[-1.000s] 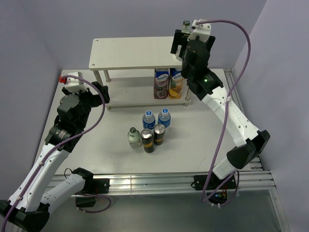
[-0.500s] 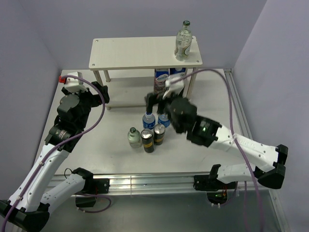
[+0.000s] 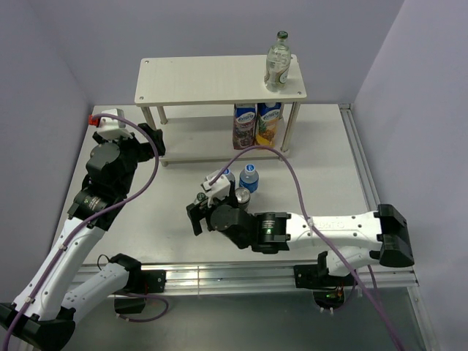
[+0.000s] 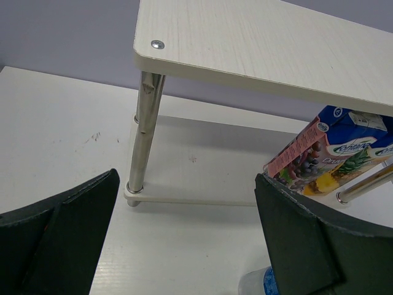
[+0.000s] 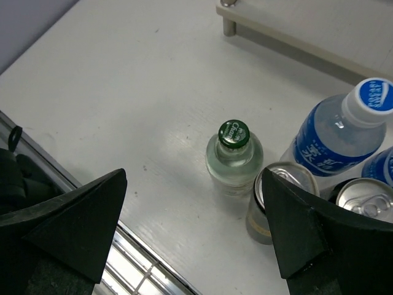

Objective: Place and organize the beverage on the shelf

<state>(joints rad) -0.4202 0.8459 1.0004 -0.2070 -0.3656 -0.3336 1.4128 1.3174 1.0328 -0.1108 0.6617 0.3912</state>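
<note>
Above the table [image 3: 330, 174], right end effector [image 5: 191, 226] has moved over glass bottle [image 5: 234, 161].

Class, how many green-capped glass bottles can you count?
2. One glass bottle stands on the shelf's top board, right end; the second glass bottle stands on the table beside a can.

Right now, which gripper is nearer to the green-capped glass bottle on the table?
Right. The right gripper hangs open just above the bottle. The left gripper, also open, sits farther off by the shelf's left legs.
</note>
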